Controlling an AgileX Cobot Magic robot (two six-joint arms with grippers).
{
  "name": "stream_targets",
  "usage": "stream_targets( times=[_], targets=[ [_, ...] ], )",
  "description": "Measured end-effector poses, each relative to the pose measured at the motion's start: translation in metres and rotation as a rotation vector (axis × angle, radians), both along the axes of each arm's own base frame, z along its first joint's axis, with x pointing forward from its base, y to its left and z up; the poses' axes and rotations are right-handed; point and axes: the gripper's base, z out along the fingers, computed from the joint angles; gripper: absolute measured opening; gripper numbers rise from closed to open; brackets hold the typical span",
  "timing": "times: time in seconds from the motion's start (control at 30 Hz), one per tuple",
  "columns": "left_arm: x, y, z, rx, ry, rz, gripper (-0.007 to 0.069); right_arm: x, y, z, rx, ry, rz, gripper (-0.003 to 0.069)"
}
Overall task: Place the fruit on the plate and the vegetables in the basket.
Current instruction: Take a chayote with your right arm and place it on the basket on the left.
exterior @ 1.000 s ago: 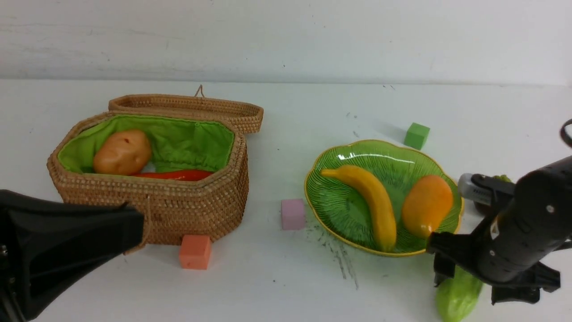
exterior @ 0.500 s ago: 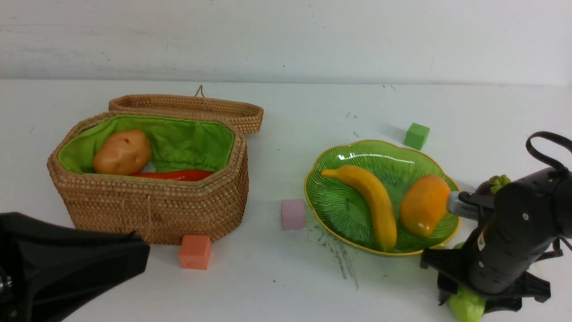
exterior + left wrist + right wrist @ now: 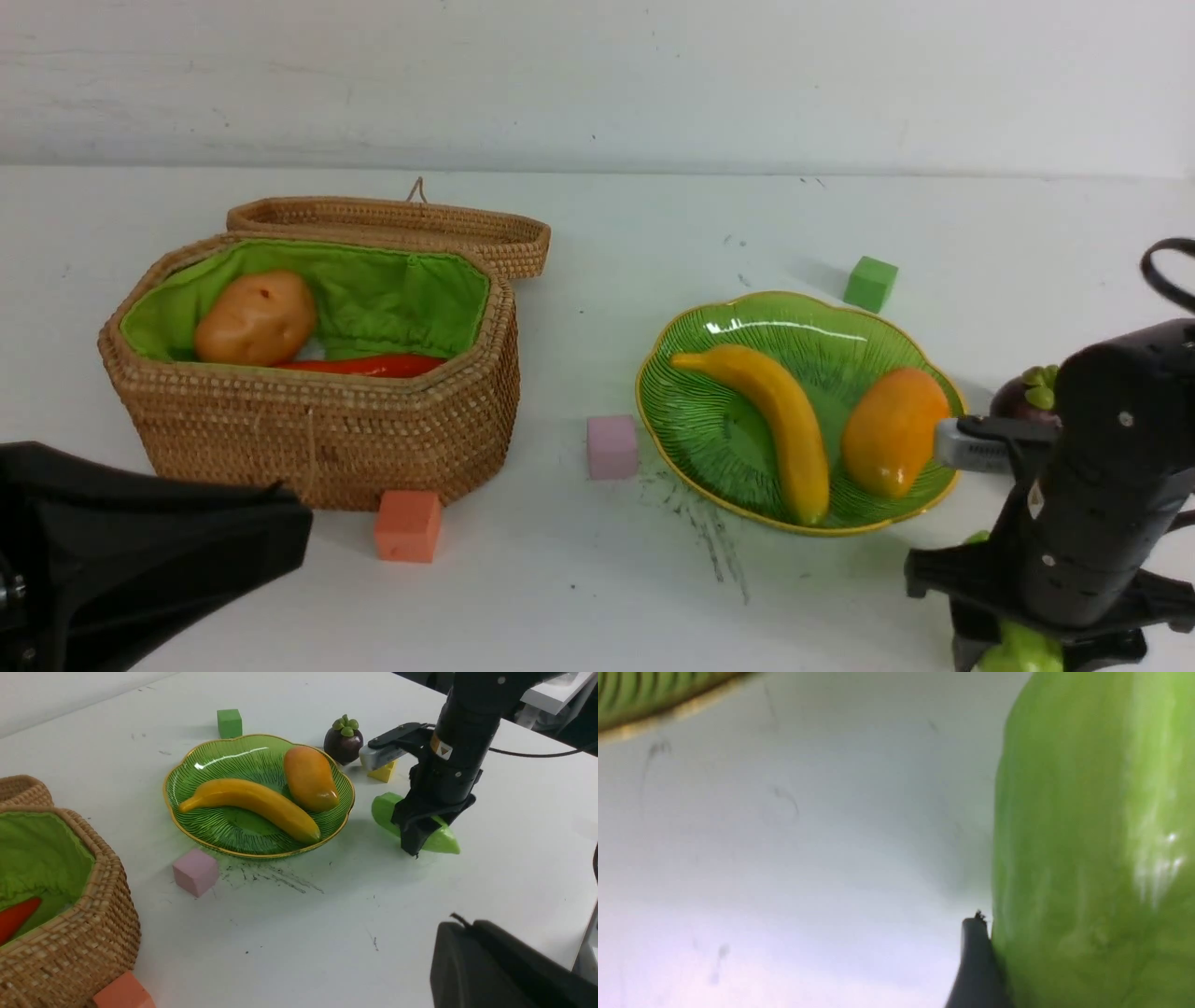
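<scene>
A banana [image 3: 766, 411] and a mango [image 3: 893, 429] lie on the green plate [image 3: 803, 322]. A dark mangosteen [image 3: 1022, 397] stands on the table just right of the plate. The open basket [image 3: 317, 429] holds a potato [image 3: 255, 317] and a red carrot-like piece [image 3: 373, 365]. My right gripper [image 3: 427, 837] points straight down, shut on a light green vegetable [image 3: 439, 840] that lies on the table near the plate's front right; one finger [image 3: 978, 961] presses its side. My left gripper [image 3: 460, 926] is shut on nothing, high at the front left.
Foam cubes lie about: pink [image 3: 611, 446] left of the plate, orange [image 3: 407, 525] in front of the basket, green [image 3: 870, 283] behind the plate, yellow [image 3: 384, 771] by the mangosteen. The basket's lid [image 3: 392, 224] lies open behind it. The table's edge runs close to my right arm.
My right arm has dropped down over the green vegetable and its jaws have narrowed onto it. The left arm sank slightly at first, then held still.
</scene>
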Motion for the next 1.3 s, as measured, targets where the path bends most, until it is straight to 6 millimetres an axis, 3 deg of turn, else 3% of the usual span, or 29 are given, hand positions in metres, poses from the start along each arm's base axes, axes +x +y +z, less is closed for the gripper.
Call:
stream_targets(
  times=[0.17, 0.3, 0.43, 0.5, 0.67, 0.7, 0.73, 0.83, 0.97, 1.13, 1.3],
  targets=[
    [-0.001, 0.001, 0.001, -0.021, 0.007, 0.015, 0.0003, -0.016, -0.003, 0.059, 0.054, -0.084, 0.005, 0.0448],
    [0.005, 0.005, 0.004, -0.064, -0.002, 0.112, 0.0003, -0.007, 0.016, 0.114, 0.153, -0.272, 0.129, 0.0448],
    [0.015, 0.016, 0.006, -0.053, -0.048, 0.260, 0.0003, 0.018, 0.060, 0.165, 0.256, -0.464, 0.360, 0.0448],
    [0.018, 0.022, 0.006, -0.042, -0.051, 0.338, 0.0003, 0.032, 0.095, 0.187, 0.303, -0.544, 0.510, 0.0448],
    [0.024, 0.038, 0.003, -0.035, -0.010, 0.541, 0.0003, 0.061, 0.175, 0.210, 0.413, -0.712, 0.746, 0.0448],
    [0.024, 0.038, 0.002, -0.035, -0.009, 0.549, 0.0003, 0.064, 0.181, 0.206, 0.416, -0.711, 0.755, 0.0448],
    [0.026, 0.043, 0.002, -0.037, 0.002, 0.608, 0.0003, 0.071, 0.199, 0.210, 0.438, -0.762, 0.801, 0.0448],
    [0.027, 0.051, 0.002, -0.052, 0.009, 0.704, 0.0004, 0.087, 0.237, 0.194, 0.456, -0.822, 0.886, 0.0448],
    [0.028, 0.056, 0.001, -0.056, 0.012, 0.762, 0.0004, 0.104, 0.269, 0.169, 0.448, -0.901, 0.955, 0.0448],
    [0.028, 0.056, 0.001, -0.065, 0.019, 0.769, 0.0005, 0.121, 0.285, 0.131, 0.437, -0.888, 0.948, 0.0454],
    [0.028, 0.055, 0.001, -0.075, 0.028, 0.766, 0.0006, 0.122, 0.285, 0.129, 0.433, -0.873, 0.952, 0.0635]
  ],
)
